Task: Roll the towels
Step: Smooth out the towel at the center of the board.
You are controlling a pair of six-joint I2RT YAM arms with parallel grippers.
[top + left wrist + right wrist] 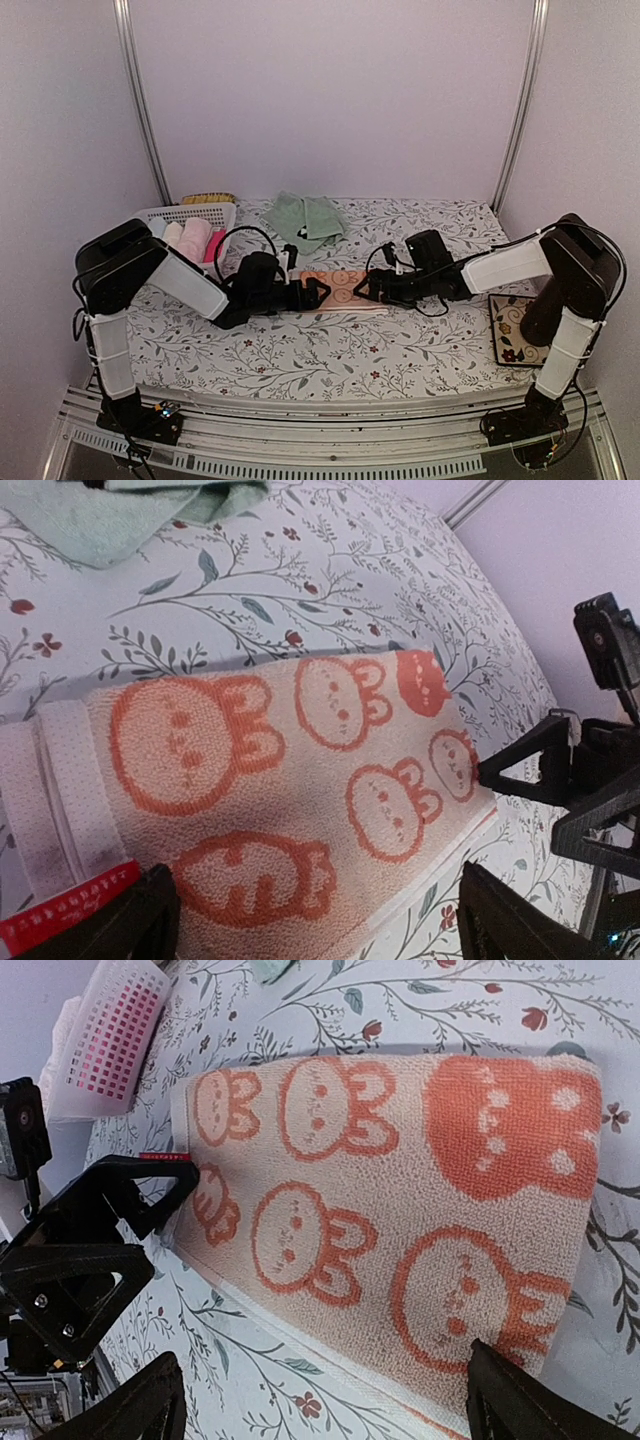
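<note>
Orange towel (pixel 345 292) laid flat, bracketed for rolling.
The left gripper (pixel 318 293) and right gripper (pixel 375 288), both wide open and empty, sit at its two short ends, seemingly to pinch an edge. The green towel (pixel 305 217) lies bunched behind it.

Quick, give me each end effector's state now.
Left end effector: open, holding nothing, at the orange towel's end.
Right end effector: open, holding nothing, at its other end.

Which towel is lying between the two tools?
The orange-and-cream patterned towel, spread flat between the left tool and right tool. The plain mint green towel sits crumpled farther back.
</note>
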